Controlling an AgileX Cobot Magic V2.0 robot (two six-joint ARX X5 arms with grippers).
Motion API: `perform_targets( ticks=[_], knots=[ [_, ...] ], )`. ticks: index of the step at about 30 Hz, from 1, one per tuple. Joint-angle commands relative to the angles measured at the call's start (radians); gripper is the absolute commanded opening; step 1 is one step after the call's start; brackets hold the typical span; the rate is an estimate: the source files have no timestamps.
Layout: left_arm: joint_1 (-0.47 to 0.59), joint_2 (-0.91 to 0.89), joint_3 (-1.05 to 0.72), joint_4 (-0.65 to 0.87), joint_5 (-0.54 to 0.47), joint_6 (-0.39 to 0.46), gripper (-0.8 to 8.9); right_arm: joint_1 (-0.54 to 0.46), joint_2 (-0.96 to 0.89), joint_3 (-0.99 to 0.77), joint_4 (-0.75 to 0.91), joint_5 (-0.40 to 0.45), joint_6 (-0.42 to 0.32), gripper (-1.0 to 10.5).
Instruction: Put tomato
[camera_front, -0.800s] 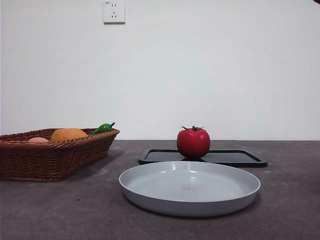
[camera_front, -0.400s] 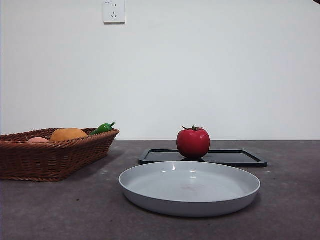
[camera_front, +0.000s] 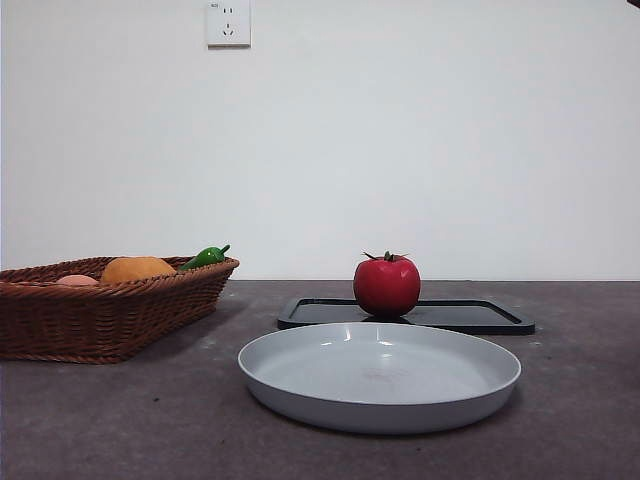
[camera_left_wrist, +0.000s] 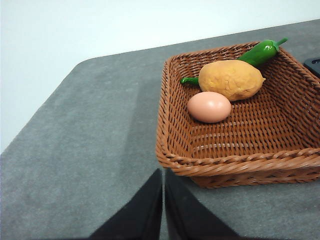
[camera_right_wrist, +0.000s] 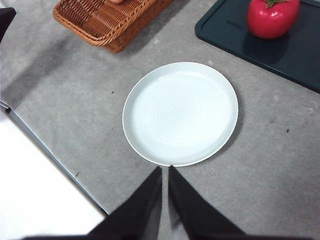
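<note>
Presently we advise the right gripper (camera_right_wrist: 165, 172), jaws nearly closed, open wide before straddling the tomato (camera_right_wrist: 272, 17) near the tray's (camera_right_wrist: 235, 37) middle.

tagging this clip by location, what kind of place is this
Probably a lab or test bench, not a home kitchen: a bare grey table against a blank white wall with one socket, and props laid out, a tomato on a black tray, an empty plate.
</note>
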Motion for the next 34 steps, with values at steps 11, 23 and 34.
perform_targets(
  ticks=[11,23,34],
  knots=[
    [0.002,-0.001,-0.004,-0.045,0.004,-0.014,0.07,0.007,0.005,0.009,0.01,-0.001,0.007,0.1],
    [0.002,-0.002,-0.004,-0.044,0.004,-0.014,0.07,-0.009,-0.002,0.009,0.013,0.017,-0.035,0.1],
    [0.002,-0.001,-0.004,-0.043,0.004,-0.014,0.07,-0.376,-0.224,-0.214,0.43,0.061,-0.069,0.1]
  ],
)
